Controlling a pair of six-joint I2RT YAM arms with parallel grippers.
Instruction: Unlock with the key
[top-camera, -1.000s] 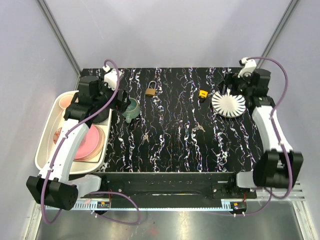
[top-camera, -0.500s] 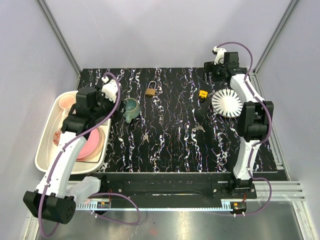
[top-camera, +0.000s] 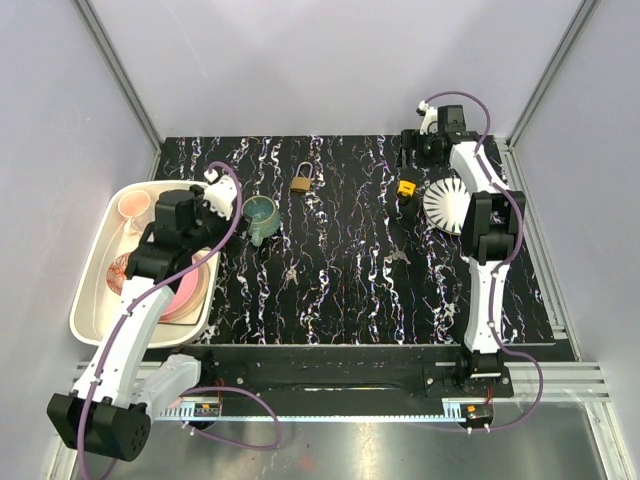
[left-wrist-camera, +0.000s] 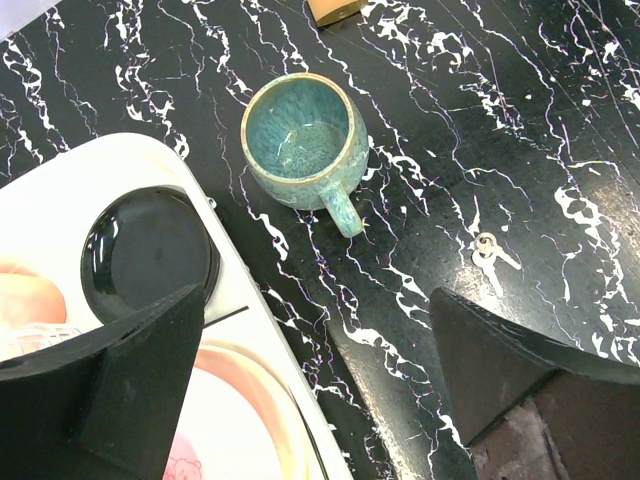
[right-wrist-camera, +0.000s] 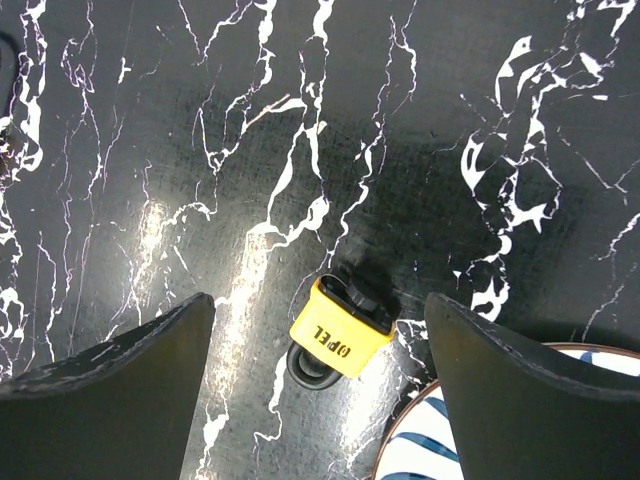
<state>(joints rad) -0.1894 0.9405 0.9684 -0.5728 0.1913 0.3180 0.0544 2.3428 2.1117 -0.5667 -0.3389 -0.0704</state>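
Note:
A brass padlock (top-camera: 300, 180) lies at the far middle of the black marble table; its lower edge shows at the top of the left wrist view (left-wrist-camera: 335, 10). Two small silver keys on a ring lie mid-table and show in the left wrist view (left-wrist-camera: 493, 250). Another key (top-camera: 398, 256) lies further right. My left gripper (top-camera: 222, 205) is open and empty, over the tray's edge beside the teal mug (left-wrist-camera: 300, 140). My right gripper (top-camera: 412, 150) is open and empty, above a yellow-and-black fob (right-wrist-camera: 340, 335) at the far right.
A white tray (top-camera: 88, 300) at the left holds pink plates and a black bowl (left-wrist-camera: 150, 245). A blue-striped plate (top-camera: 455, 205) sits right of the yellow fob (top-camera: 406, 188). The teal mug (top-camera: 262, 217) stands between the tray and the padlock.
My right arm moved left and down, above the yellow fob. My left gripper drew back from the mug toward the tray.

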